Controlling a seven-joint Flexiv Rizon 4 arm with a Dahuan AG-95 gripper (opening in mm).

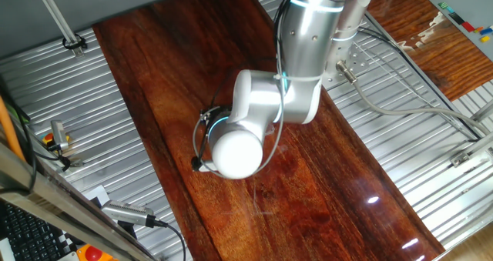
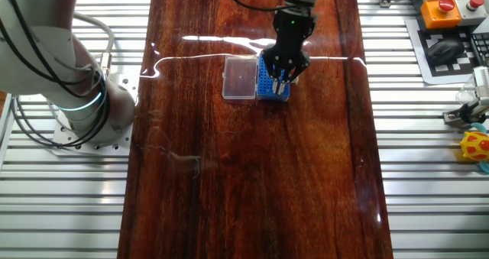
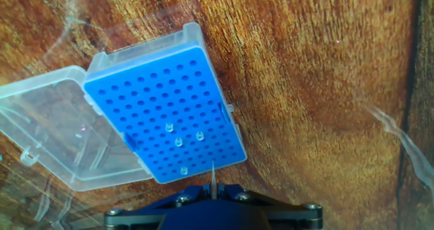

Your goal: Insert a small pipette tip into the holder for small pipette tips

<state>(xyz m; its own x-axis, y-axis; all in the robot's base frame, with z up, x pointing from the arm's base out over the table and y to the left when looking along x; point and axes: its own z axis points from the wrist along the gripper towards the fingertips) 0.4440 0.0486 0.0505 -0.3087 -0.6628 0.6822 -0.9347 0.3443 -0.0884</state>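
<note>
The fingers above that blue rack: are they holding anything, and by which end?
Yes. The fingers pinch a small clear pipette tip by its wide upper end; its point aims at the rack.

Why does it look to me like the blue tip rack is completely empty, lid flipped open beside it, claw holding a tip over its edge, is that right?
Not quite: the blue rack is not empty. The hand view shows a few clear tips already seated in its holes. The rest stands: the lid lies open beside it, and the claw holds a small tip at the rack's near edge.
</note>
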